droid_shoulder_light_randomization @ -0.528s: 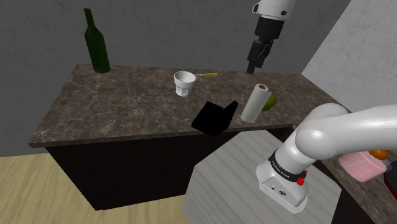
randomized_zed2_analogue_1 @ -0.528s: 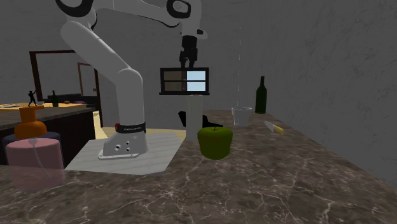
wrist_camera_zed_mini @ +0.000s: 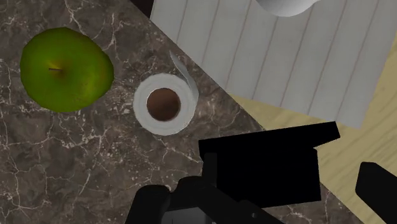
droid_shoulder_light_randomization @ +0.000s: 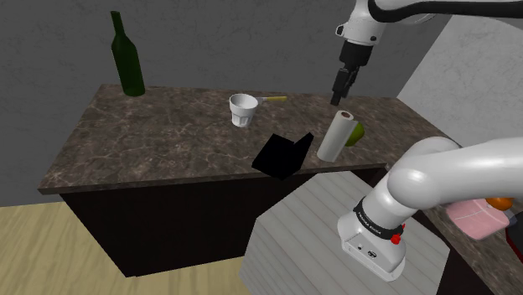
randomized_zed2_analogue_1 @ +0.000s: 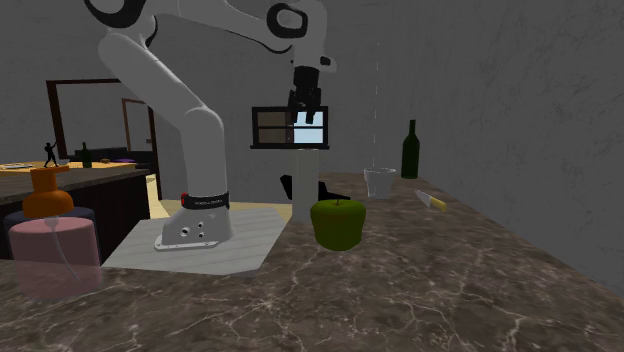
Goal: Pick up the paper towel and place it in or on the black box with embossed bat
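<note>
A white paper towel roll (droid_shoulder_light_randomization: 337, 134) stands upright near the counter's edge, beside a green apple (droid_shoulder_light_randomization: 359, 132). In the wrist view I look down on the roll (wrist_camera_zed_mini: 165, 104) and its brown core, with the apple (wrist_camera_zed_mini: 67, 69) close by. The black box (droid_shoulder_light_randomization: 283, 155) lies open on the counter edge to the shoulder view's left of the roll; it sits right under my hand (wrist_camera_zed_mini: 261, 162). My gripper (droid_shoulder_light_randomization: 342, 86) hangs open above the roll, not touching it. Its fingers (wrist_camera_zed_mini: 378, 191) stand wide apart. From the second exterior view the gripper (randomized_zed2_analogue_1: 303, 115) is over the roll (randomized_zed2_analogue_1: 305, 185).
On the dark marble counter (droid_shoulder_light_randomization: 151, 138) stand a white cup (droid_shoulder_light_randomization: 244, 109), a green bottle (droid_shoulder_light_randomization: 126, 54) and a yellow-handled tool (droid_shoulder_light_randomization: 274, 100). The pale planked stand (droid_shoulder_light_randomization: 306, 226) adjoins the counter. A pink soap dispenser (randomized_zed2_analogue_1: 55, 245) stands near the second exterior camera.
The gripper has come down and shifted slightly to the shoulder view's right, ending closer above the roll. Nothing on the counter moved.
</note>
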{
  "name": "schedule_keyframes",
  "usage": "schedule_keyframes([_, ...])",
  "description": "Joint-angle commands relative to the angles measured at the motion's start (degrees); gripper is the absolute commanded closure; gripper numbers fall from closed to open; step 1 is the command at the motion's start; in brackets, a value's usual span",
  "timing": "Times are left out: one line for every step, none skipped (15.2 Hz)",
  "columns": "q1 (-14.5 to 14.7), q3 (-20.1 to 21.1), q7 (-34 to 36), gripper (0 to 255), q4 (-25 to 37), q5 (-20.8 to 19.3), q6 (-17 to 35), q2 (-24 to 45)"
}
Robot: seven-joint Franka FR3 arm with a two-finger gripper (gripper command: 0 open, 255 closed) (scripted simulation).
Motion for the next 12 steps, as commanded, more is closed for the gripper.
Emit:
schedule_keyframes([-0.9,-2.5,-3.4,0,-0.9,-2.1,1.9,0.9])
schedule_keyframes([-1.3,-3.8,-5.0,0,-1.4,-3.0,3.1,1.6])
schedule_keyframes([-1.7,-5.1,-6.6,0,-1.8,-4.0,4.4,2.4])
schedule_keyframes([-2.1,-6.3,-8.2,0,-2.1,-4.9,5.7,3.3])
schedule_keyframes([-2.5,-7.6,-9.7,0,-2.4,-5.8,7.0,4.4])
schedule_keyframes([-2.8,-8.9,-11.3,0,-2.5,-6.6,8.3,5.5])
schedule_keyframes([-3.1,-10.2,-12.9,0,-2.6,-7.4,9.7,6.7])
schedule_keyframes([-3.2,-10.4,-13.1,0,-2.6,-7.5,10.0,7.0])
schedule_keyframes([-3.3,-10.5,-13.1,0,-3.3,-7.6,10.7,7.0])
schedule_keyframes([-3.3,-10.6,-13.1,0,-4.0,-7.8,11.5,7.1])
schedule_keyframes([-3.4,-10.8,-13.1,0,-4.8,-7.9,12.3,7.2])
schedule_keyframes([-3.4,-10.9,-13.1,0,-5.5,-8.0,13.1,7.3])
